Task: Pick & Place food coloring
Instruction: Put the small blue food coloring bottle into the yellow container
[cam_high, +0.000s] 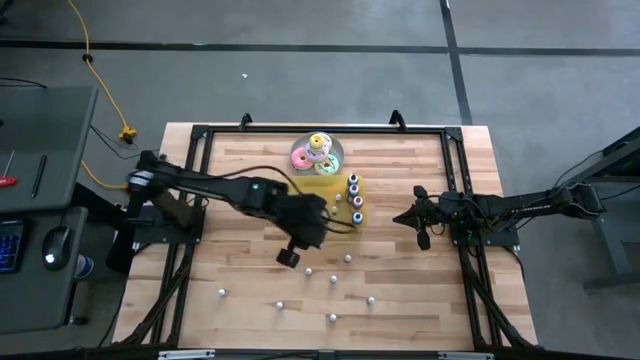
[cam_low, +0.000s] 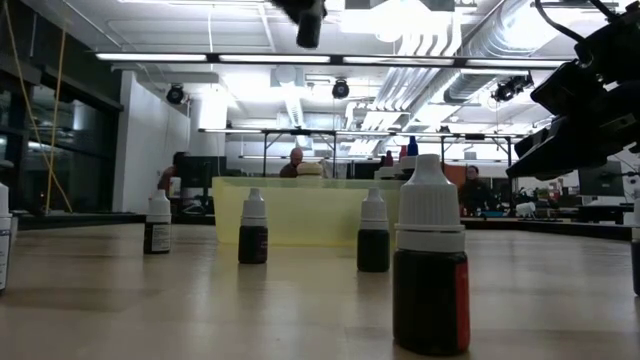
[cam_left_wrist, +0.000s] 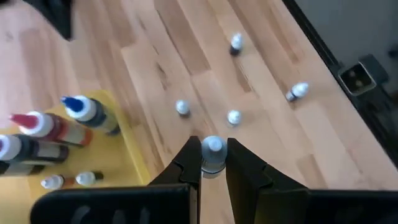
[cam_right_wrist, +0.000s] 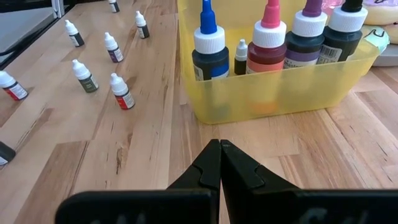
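Scattered small bottles (cam_high: 333, 318) dot the front boards; yellow tray (cam_high: 330, 186) blocks the middle

Surface (cam_high: 240, 310): pale wood planks with visible grain, smooth, low satin sheen. Frame rails (cam_high: 320, 129) along its upper edge – dark metal, matt.

Tray (cam_right_wrist: 280, 93), centre of the right wrist view: translucent yellow plastic, smooth, lightly glossy.

Food coloring bottles (cam_right_wrist: 122, 91), upper left of that view: smooth plastic with matt white caps; the nearest bottle (cam_low: 430, 262), right of centre in the low view, shows a dark glossy body.

Left pincer (cam_left_wrist: 214, 163) and right pincer (cam_right_wrist: 219, 163) – black matt plastic-looking fingers.
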